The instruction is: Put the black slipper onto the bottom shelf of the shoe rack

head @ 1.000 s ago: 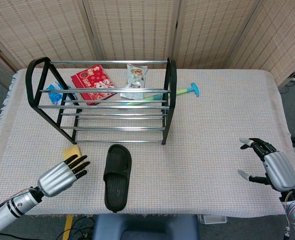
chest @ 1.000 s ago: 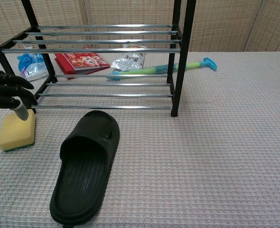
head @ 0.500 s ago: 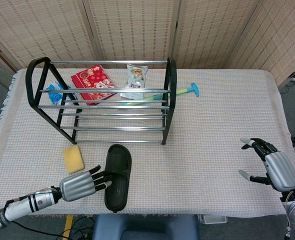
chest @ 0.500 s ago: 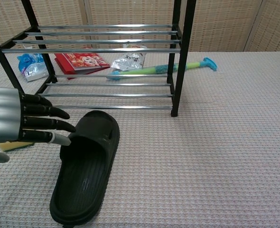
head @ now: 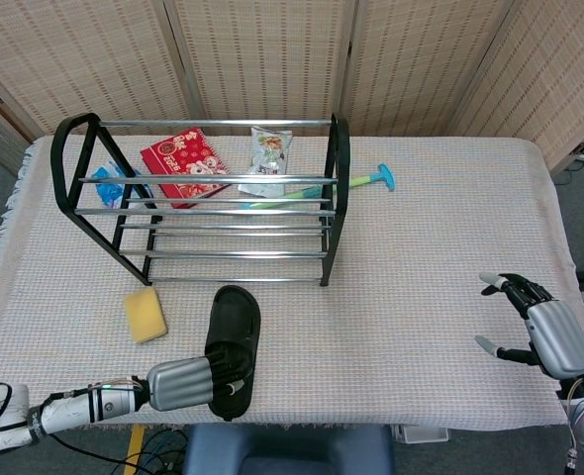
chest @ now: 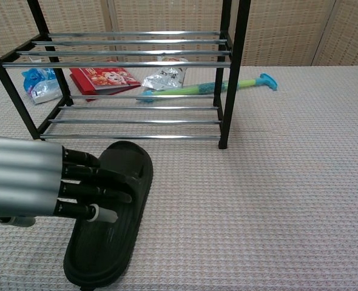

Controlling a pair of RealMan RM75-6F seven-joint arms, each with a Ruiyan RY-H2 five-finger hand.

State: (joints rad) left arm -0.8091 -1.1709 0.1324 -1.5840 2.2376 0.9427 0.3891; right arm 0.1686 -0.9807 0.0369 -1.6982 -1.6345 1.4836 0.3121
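Observation:
The black slipper [head: 235, 332] lies on the cloth in front of the shoe rack [head: 338, 198], toe toward the rack; in the chest view the slipper [chest: 132, 165] is low and left of centre. My left hand [head: 186, 383] reaches in from the left with its fingers [chest: 100, 194] stretched out and apart across the slipper's heel half, over the sole, not closed around it. The rack's bottom shelf rails [chest: 136, 121] carry nothing. My right hand [head: 541, 331] hovers near the table's right edge, fingers apart and holding nothing; the chest view does not show it.
A yellow sponge [head: 146, 315] lies left of the slipper. Behind the rack are a red packet [head: 185, 165], a snack bag [head: 269, 158], a blue bag [head: 109, 183] and a green-blue brush [head: 366, 181]. The table's front edge runs just below the slipper's heel.
My left hand has swung right and toward the front edge, from beside the yellow sponge to over the slipper's heel. The slipper and my right hand have stayed where they were.

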